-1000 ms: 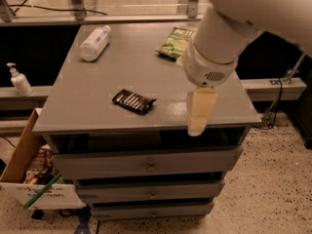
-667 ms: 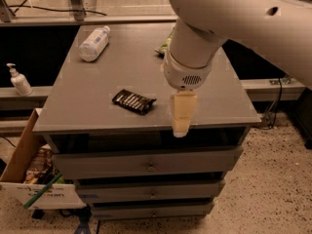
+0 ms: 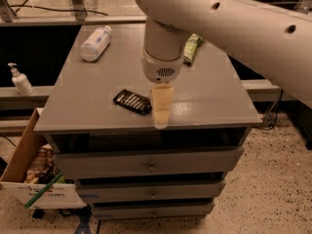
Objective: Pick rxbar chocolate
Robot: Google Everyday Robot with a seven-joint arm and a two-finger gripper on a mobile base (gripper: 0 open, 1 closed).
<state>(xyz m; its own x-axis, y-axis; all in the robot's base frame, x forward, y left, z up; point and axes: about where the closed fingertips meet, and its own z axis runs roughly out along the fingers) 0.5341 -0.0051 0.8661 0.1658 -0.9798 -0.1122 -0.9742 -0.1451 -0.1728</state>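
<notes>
the cream gripper (image 3: 161, 112) hangs just right of the flat black-wrapped rxbar chocolate (image 3: 132, 101) on the grey cabinet top (image 3: 92, 99); whether it is clenched, i cannot tell. the white plastic bottle (image 3: 95, 44) and green bag (image 3: 193, 48) lie well behind.

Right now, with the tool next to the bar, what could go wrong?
The tool hangs beside the bar, not over it, so a descent here could miss or nudge it. The bar lies flat near the front edge of the table, so a push may slide it off.
</notes>
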